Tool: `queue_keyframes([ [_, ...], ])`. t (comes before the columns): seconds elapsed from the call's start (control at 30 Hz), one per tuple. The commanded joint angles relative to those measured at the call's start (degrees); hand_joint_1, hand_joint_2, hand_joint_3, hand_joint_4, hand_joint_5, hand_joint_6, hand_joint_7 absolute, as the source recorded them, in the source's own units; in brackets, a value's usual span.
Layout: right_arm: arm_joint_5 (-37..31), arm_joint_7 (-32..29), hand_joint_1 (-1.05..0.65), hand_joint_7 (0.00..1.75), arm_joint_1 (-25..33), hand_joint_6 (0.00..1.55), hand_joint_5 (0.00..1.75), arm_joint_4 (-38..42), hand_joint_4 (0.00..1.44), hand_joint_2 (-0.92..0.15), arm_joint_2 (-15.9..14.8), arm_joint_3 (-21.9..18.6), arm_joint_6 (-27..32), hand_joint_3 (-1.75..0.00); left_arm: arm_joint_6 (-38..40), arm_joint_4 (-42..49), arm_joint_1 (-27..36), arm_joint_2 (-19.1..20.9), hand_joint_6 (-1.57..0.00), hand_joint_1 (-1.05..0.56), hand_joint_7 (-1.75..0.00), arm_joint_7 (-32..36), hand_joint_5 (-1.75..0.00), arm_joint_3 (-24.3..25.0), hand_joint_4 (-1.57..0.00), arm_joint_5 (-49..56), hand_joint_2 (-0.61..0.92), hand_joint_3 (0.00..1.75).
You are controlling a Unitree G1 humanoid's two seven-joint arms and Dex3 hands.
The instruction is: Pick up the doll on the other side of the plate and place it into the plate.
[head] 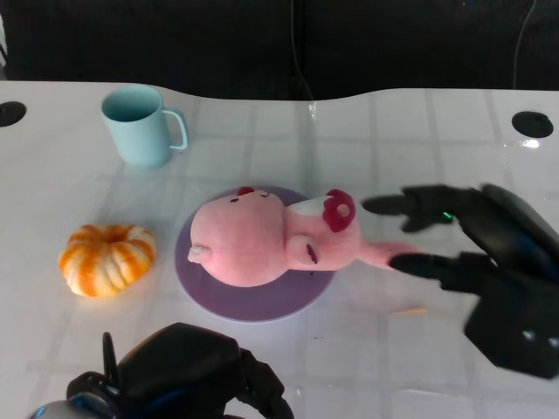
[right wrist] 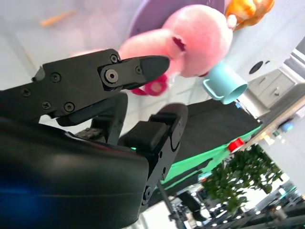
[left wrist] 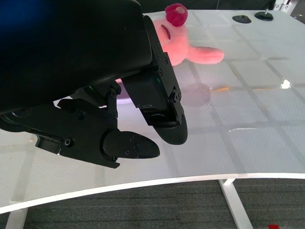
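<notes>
The doll (head: 271, 237) lies on the plate (head: 253, 301), its leg trailing off toward the right hand (head: 476, 249), whose fingers are apart and empty. Best to draw that hand straight away without snagging the leg; the left hand (head: 188, 380) rests low, and its fingers are apart and empty.

I get even, bright overhead light on the white counter (head: 437, 349), with a small glare spot by the far right edge and soft, pale shadows. In both wrist views the near black hand shells are blurred, and the right wrist view's background is soft and tilted.
</notes>
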Motion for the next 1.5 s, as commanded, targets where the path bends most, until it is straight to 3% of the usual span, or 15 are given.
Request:
queue_keyframes([
  [0.03, 2.52, 0.03, -0.19, 0.22, 3.67, 0.97, 1.08, -1.43, 0.72, -0.91, -1.82, -2.5, -2.4, -0.09, -0.29, 0.12, -0.4, 1.17, -1.08, -0.27, -0.01, -0.09, -1.17, 0.7, -0.78, -0.17, 0.92, 0.28],
  [0.17, 4.05, 1.79, -0.09, 0.31, 7.86, 1.09, 1.18, -4.92, 0.81, -0.91, -3.36, -4.36, -1.56, -0.1, -0.87, 0.63, -0.42, 1.38, -1.07, -0.27, -0.01, 0.55, -1.17, 0.96, -0.79, -0.24, 0.92, 0.27],
  [0.2, 4.48, 2.32, -0.07, 0.4, 9.06, 1.09, 1.23, -6.75, 0.83, -0.9, -3.53, -4.89, -0.1, -0.16, -0.88, 0.72, -0.45, 1.39, -1.07, -0.27, -0.01, 0.59, -1.17, 1.02, -0.79, -0.22, 0.92, 0.27],
  [0.3, 5.83, 4.15, -0.02, 0.84, 12.0, 0.91, 1.32, -11.71, 0.86, -0.65, -3.81, -6.32, 3.92, -0.71, -0.86, 0.95, -0.57, 1.41, -1.07, -0.27, 0.0, 0.46, -1.17, 1.18, -0.78, -0.25, 0.92, 0.27],
  [0.37, 6.84, 5.28, 0.02, 0.95, 13.39, 0.87, 1.35, -14.17, 0.85, -0.56, -4.05, -6.97, 5.67, -0.91, -0.87, 1.2, -0.66, 1.36, -1.07, -0.27, 0.0, 0.31, -1.18, 1.4, -0.78, -0.73, 0.92, 0.27],
  [0.5, 10.52, 8.55, 0.1, 1.1, 16.1, 0.84, 1.46, -19.14, 0.81, -0.5, -3.76, -7.65, 13.55, -1.11, -1.7, 1.99, -0.79, 1.93, -1.07, -0.27, 0.0, 0.42, -1.18, 2.04, -0.78, -1.13, 0.92, 0.28],
  [0.63, 9.19, 7.26, 0.1, 1.3, 16.61, 0.82, 1.68, -17.01, 0.81, -0.44, -3.35, -6.39, 14.27, -1.25, -2.9, 2.98, -0.91, 2.49, -1.07, -0.28, 0.0, 0.73, -1.18, 2.45, -0.77, -1.59, 0.92, 0.28],
  [0.9, 6.76, 5.04, 0.08, 1.49, 14.9, 0.76, 1.75, -10.78, 0.8, -0.4, -3.5, -4.79, 10.36, -1.31, -2.98, 3.35, -0.66, 2.87, -1.06, -0.29, 0.0, 0.58, -1.21, 3.0, -0.76, -1.45, 0.92, 0.3],
  [1.27, 3.96, 4.27, 0.03, 1.52, 12.95, 0.8, 1.75, -6.43, 0.87, -0.39, -3.96, -2.77, 6.87, -1.33, -3.94, 3.18, -0.28, 4.2, -1.06, -0.26, 0.0, 0.65, -1.2, 4.07, -0.75, -2.4, 0.92, 0.27],
  [1.5, 3.23, 4.83, 0.0, 1.53, 12.8, 0.79, 1.75, -7.36, 0.87, -0.38, -4.24, -1.96, 8.78, -1.34, -3.27, 2.75, -0.02, 4.15, -1.06, -0.26, 0.0, 0.08, -1.18, 4.24, -0.75, -3.06, 0.92, 0.28],
])
